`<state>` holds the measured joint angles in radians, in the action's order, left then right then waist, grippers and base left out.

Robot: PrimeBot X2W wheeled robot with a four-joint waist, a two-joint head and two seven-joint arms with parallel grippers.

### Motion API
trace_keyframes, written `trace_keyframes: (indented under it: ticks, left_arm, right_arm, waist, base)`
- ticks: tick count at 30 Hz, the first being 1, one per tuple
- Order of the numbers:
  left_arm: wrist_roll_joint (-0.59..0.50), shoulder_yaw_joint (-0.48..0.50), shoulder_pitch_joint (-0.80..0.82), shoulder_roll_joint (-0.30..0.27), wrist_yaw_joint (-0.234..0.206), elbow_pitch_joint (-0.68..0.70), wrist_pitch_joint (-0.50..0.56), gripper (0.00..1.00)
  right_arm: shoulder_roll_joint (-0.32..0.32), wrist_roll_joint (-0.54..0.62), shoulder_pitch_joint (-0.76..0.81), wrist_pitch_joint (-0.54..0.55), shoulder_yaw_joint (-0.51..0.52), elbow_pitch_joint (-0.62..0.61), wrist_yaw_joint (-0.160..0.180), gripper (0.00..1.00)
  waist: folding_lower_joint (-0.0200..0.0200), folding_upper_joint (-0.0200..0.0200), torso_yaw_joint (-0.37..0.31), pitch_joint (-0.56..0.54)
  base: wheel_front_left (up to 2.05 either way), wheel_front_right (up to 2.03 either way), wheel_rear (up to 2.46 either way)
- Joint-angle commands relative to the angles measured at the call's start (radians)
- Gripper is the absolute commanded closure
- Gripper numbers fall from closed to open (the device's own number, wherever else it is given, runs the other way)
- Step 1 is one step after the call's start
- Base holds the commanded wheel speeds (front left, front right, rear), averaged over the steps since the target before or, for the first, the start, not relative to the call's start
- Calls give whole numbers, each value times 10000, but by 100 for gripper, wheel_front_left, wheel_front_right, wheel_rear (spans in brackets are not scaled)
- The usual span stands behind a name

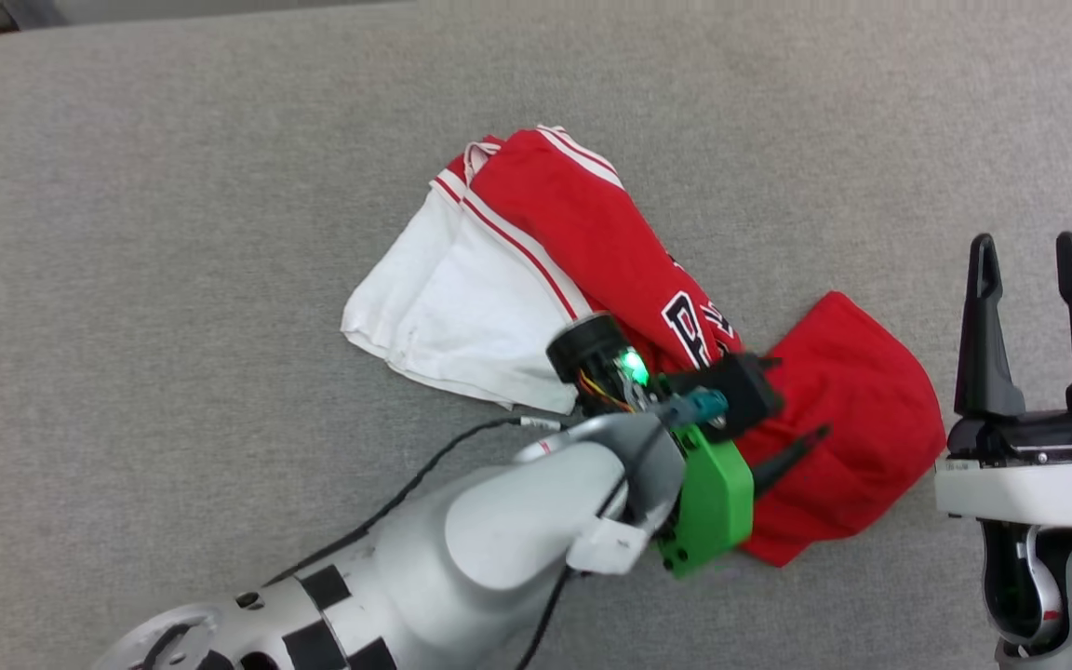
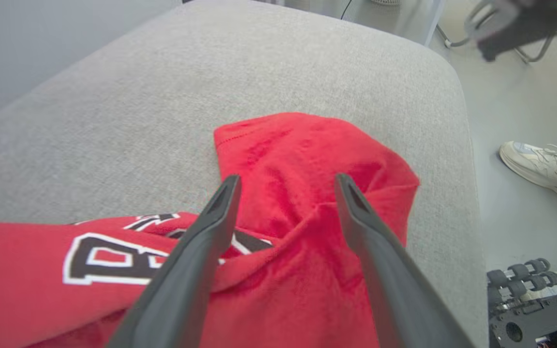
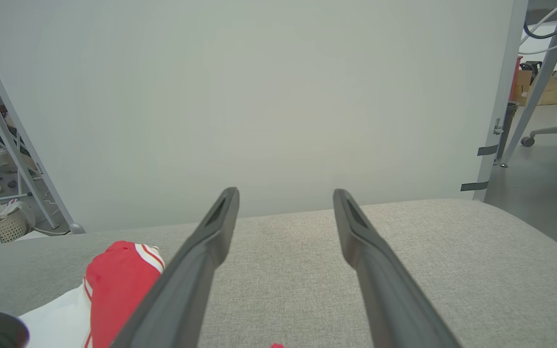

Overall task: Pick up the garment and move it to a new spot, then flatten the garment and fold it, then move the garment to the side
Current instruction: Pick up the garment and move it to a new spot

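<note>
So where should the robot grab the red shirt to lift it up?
Best at the raised red fold in the bunched shirt, probably coming straight down from above. That ridge stands up off the grey cushion, so it can be pinched from both sides, while the flat white sleeve gives little to pinch. The open left gripper hovers over it.

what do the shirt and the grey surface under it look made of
Garment: soft knit fabric, probably matte jersey mesh, going by its fine pitted texture and limp folds. Surface: grey woven upholstery, matte, seemingly padded, given its flecked weave and rounded edge.
</note>
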<state>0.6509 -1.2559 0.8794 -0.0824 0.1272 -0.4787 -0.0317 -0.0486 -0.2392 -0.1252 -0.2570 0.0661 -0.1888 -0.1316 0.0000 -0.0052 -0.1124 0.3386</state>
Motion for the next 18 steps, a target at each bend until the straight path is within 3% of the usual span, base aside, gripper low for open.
trace_keyframes:
  ticks: [1, 7, 12, 18]
  left_arm:
    - [-31, 218, 176, 75, -86, -155, -459, 0]
    - [-118, 1146, 127, -103, -881, -395, -1971, 0]
    - [-377, 2163, -217, -699, -1807, -42, -2276, 0]
    - [-1215, 4039, -1429, -1642, -2959, 1345, -2296, 0]
  right_arm:
    - [-16, 74, 159, -47, 32, 52, 9, 0]
    - [-16, 142, 541, -47, 91, 109, 9, 0]
    - [-16, 221, 847, -47, 159, 109, 9, 0]
    - [-16, 315, 1131, -47, 236, 131, 9, 0]
  waist:
    - [0, 52, 403, -651]
    - [0, 52, 826, -1452]
    - [0, 52, 1155, -1886]
    - [0, 52, 1444, -2215]
  base:
    - [0, 0, 0]
    - [0, 0, 0]
    - [0, 0, 0]
    - [0, 0, 0]
